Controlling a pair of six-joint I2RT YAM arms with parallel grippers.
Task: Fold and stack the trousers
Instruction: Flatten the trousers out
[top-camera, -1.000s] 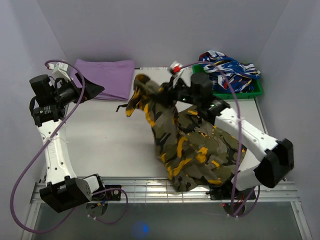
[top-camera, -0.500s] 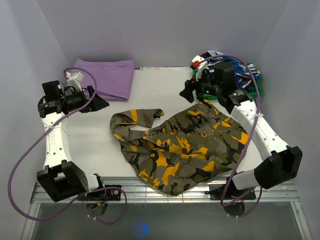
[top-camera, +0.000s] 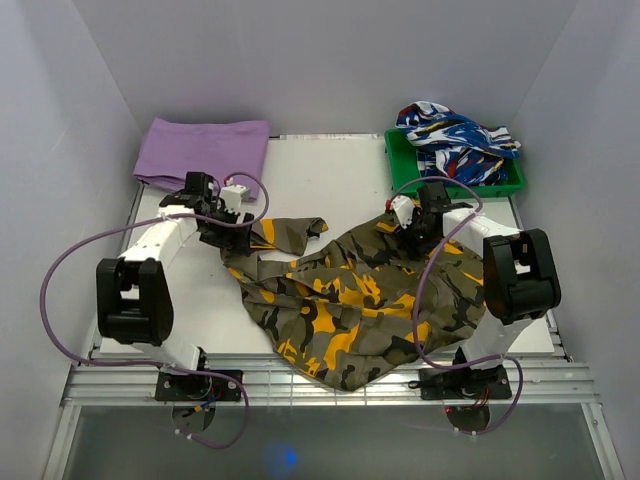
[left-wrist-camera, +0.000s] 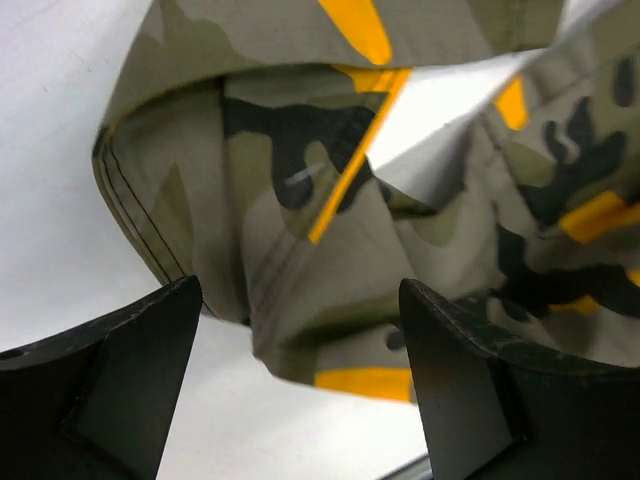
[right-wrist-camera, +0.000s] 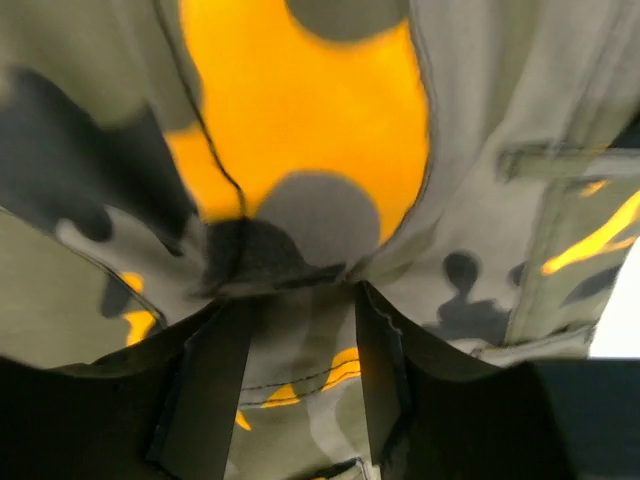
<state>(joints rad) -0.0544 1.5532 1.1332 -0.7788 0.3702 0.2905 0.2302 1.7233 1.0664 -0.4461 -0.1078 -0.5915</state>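
Loosely crumpled camouflage trousers (top-camera: 345, 305), soft creases

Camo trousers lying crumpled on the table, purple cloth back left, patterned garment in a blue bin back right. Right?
Not quite: the bin is green, not blue, as the top external view shows. The rest holds: the camo trousers lie crumpled on the table, the purple cloth back left, the patterned garment in the bin back right.

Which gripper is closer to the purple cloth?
Left. The left gripper is just in front of the purple cloth, by the left end of the trousers; the right gripper is across the table, over the trousers near the green tray.
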